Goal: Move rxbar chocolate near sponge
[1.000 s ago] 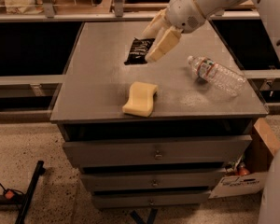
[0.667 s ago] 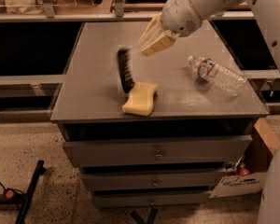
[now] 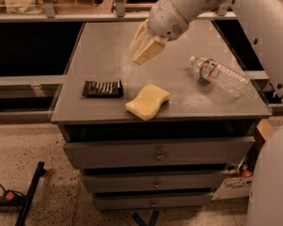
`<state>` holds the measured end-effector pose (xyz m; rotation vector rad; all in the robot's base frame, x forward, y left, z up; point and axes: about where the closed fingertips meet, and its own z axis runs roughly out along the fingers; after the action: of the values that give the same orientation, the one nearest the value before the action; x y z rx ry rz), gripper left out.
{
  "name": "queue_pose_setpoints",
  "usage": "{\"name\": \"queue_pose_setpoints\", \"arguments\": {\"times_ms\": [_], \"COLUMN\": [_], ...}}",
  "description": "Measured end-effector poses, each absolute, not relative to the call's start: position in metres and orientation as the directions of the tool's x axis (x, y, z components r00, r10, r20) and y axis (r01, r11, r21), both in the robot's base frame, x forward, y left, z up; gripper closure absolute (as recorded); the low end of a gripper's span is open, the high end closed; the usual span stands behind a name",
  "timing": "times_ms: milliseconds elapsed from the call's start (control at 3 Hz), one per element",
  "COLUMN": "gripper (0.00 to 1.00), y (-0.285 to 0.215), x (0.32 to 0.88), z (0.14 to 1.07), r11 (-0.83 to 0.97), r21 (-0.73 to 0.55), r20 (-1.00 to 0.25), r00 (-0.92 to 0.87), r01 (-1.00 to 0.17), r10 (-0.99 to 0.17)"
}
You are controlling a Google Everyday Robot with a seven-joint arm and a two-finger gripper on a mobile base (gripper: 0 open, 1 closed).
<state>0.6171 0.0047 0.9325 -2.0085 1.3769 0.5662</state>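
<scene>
Tilted before, rxbar chocolate now lies flat left of sponge; hand hovers behind them, empty; cannot tell how open.

looks like a robotics lab or workshop rather than a home. grey metal cabinet with three drawers serving as a workbench, standing on a speckled hard floor. white robot arm reaching in from the right, its gripper hovering above the back half of the cabinet top. metal rails behind (contents too dim to make out). black stand leg and a cable on the floor at lower left, cardboard box beside the cabinet.
</scene>
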Motion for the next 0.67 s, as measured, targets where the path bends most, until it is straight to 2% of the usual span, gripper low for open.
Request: {"name": "queue_pose_setpoints", "arguments": {"times_ms": [333,667], "gripper": [0.12,0.0], "y": [0.0073,0.0103], "x": [0.6187,0.62], "z": [0.9317,0.9305], "r11": [-0.253,-0.253], "r21": [-0.259,-0.26], "r20": [-0.66,-0.662], "r00": [0.362,0.363], "r01": [-0.932,-0.932], "r10": [-0.658,-0.656]}}
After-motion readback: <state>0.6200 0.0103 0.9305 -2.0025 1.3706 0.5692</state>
